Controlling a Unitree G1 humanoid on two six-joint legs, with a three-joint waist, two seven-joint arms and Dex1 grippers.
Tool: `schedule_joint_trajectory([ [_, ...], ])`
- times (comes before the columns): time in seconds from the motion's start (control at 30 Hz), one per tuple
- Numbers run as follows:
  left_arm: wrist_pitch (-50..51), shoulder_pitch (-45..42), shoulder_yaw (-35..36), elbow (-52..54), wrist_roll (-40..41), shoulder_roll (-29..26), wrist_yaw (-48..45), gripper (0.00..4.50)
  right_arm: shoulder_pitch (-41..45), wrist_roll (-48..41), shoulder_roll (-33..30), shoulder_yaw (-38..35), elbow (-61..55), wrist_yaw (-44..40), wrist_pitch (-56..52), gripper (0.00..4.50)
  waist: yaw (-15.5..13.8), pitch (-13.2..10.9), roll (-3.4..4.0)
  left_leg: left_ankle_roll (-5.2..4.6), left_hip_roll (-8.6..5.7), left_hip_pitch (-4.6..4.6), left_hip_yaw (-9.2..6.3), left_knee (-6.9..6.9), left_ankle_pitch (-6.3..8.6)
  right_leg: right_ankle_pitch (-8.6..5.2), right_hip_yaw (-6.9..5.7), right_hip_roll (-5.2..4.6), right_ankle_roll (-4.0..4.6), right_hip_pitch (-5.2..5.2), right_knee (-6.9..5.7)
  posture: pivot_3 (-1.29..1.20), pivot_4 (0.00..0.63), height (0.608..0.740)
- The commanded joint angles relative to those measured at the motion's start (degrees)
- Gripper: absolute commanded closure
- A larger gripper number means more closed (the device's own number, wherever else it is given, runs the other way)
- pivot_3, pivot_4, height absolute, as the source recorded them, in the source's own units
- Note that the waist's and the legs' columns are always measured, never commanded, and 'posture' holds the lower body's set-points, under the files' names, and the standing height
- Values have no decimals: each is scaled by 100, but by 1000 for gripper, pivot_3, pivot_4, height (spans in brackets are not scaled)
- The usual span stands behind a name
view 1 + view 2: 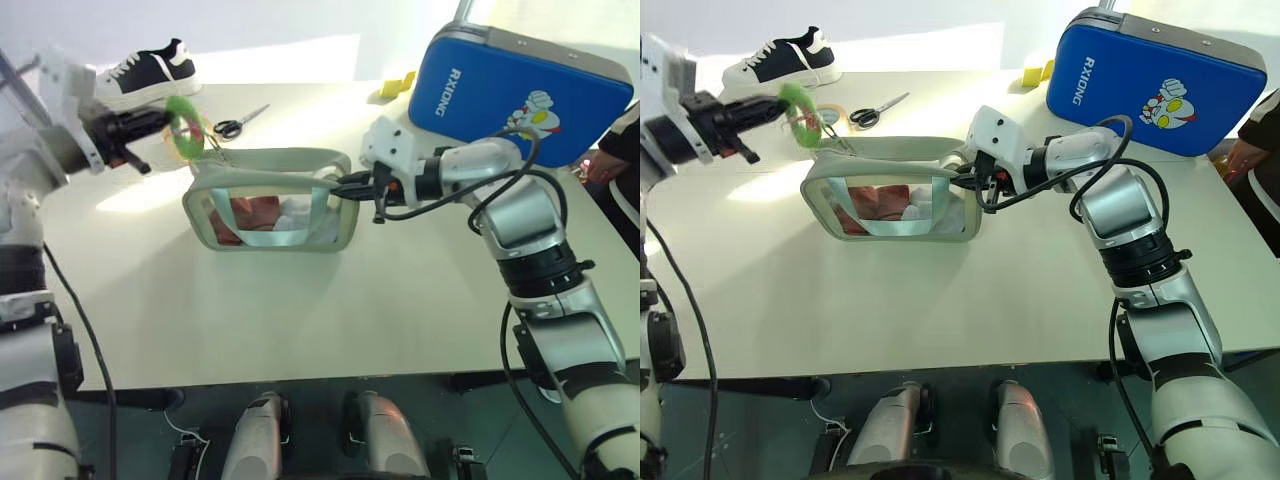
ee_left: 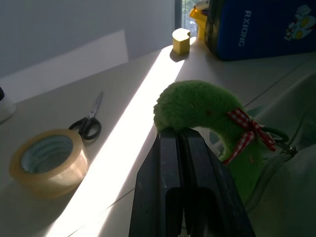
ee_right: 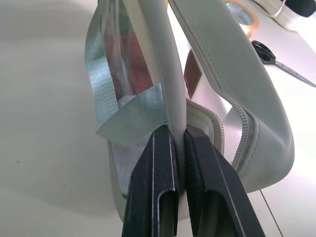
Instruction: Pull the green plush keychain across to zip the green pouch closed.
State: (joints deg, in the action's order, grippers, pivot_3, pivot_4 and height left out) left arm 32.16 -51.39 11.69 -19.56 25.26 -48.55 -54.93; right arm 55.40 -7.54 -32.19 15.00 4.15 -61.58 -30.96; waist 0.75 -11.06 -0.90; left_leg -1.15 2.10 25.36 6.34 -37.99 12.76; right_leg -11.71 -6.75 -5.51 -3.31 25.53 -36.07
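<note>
Green plush keychain (image 1: 184, 122) sits at left end of green pouch (image 1: 270, 200), pinched in our left gripper (image 2: 181, 136). Pouch long axis runs left to right; we judge pull goes toward right gripper (image 3: 178, 143), which clamps pouch right-end wall. Zipper is open.

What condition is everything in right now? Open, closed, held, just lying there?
Pouch: upright on the table, zipper still open, one end pinched by the right end effector.
Keychain: clamped in the left end effector, lifted above the pouch's other end.
Scissors: lying flat, blades closed.
Tape roll: lying flat.
Blue case: closed.
Shoe: resting on its sole, laced.
</note>
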Motion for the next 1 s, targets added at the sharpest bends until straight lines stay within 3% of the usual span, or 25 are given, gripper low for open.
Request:
schedule_joint_trajectory([
  [0.03, 136, -126, -86, 500, 144, 154, -16, 4440, 91, 18, 71, -9, -97, 54, 20, 4500, 1, 0, 0, 0, 0, 0, 0, 0, 0, 0, 0, 0, 0, 0, -1, 0, 150, 740],
  [0.37, -1, 11, -803, 823, -324, 462, -11, 4440, 87, 38, 180, -6, -113, 153, 30, 4500, 13, 0, 0, 0, 1, -2, 2, -1, -1, 0, 1, 4, 0, 0, -3, 0, 150, 740],
  [0.47, 100, -176, -700, 799, -232, 372, -122, 3643, 92, 46, 188, -14, -91, 162, 53, 4500, 25, 0, 0, 0, 2, -1, 2, -2, -1, 0, 1, 4, 0, 1, -3, 0, 150, 740],
  [0.6, 174, -424, -698, 708, -314, -26, -373, 1735, 99, 45, 206, -16, -69, 176, 69, 4500, 33, 0, 1, 0, 4, -1, 2, -1, -1, 0, 1, 6, 0, 2, -2, 0, 150, 740],
  [0.77, 359, -473, -607, 781, -170, -525, -795, 1735, 103, 54, 205, -15, -22, 156, 103, 4500, 26, 0, 1, 0, 5, -1, 1, -1, 0, -1, 1, 6, 0, 3, -1, 0, 150, 740],
  [1.0, 703, 1213, -445, 1964, 50, -952, -1032, 1735, 103, 58, 199, -9, -38, 153, 76, 4500, 34, -2, 4, 0, 7, -1, 1, 2, 0, -2, 3, 3, 2, 6, 1, 0, 150, 740],
])
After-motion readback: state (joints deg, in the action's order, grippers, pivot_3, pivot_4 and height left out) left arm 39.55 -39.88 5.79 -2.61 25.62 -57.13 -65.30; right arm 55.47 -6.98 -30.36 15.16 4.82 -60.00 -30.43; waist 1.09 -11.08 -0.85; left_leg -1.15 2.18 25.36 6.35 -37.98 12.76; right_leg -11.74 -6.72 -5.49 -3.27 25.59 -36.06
